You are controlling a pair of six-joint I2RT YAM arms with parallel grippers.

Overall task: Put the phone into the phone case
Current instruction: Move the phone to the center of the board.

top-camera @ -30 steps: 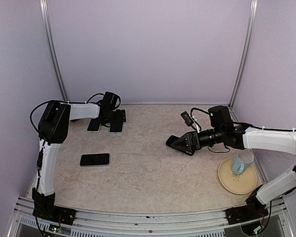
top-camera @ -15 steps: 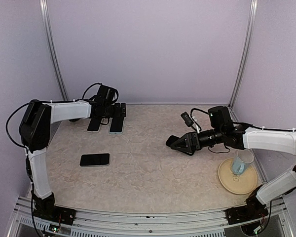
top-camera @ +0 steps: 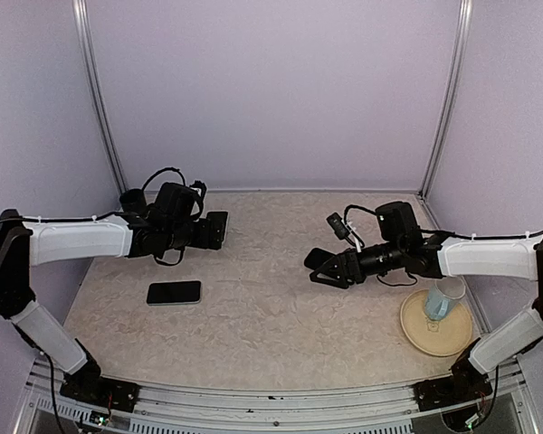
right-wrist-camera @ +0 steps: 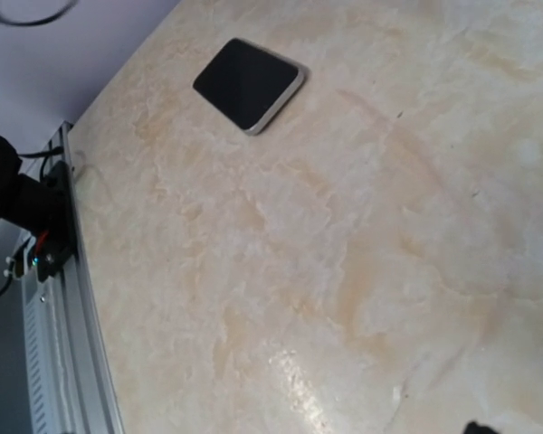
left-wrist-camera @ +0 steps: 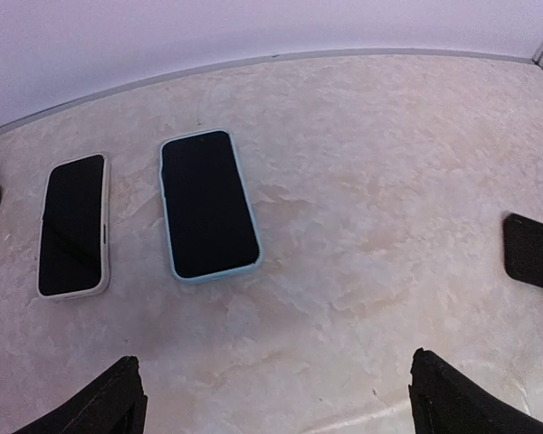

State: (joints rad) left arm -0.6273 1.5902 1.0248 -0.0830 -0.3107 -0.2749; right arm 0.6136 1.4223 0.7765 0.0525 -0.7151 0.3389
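Note:
A black phone (top-camera: 174,292) with a pale rim lies alone at the front left and also shows in the right wrist view (right-wrist-camera: 249,83). In the left wrist view a light blue phone case (left-wrist-camera: 208,203) and an off-white one (left-wrist-camera: 72,224) lie side by side near the back wall. Both have dark faces, and I cannot tell whether those are screens. My left gripper (left-wrist-camera: 285,398) hovers open just in front of them, holding nothing. My right gripper (top-camera: 319,264) is open and empty at mid-right, pointing left toward the lone phone.
A clear bluish cup (top-camera: 443,298) stands on a tan plate (top-camera: 430,336) at the front right. A dark flat object (left-wrist-camera: 532,251) shows at the right edge of the left wrist view. A metal rail (right-wrist-camera: 59,298) runs along the table's front edge. Walls close in three sides.
The left arm has risen, its gripper still near the back phones. The right gripper dipped slightly and its jaws spread wider.

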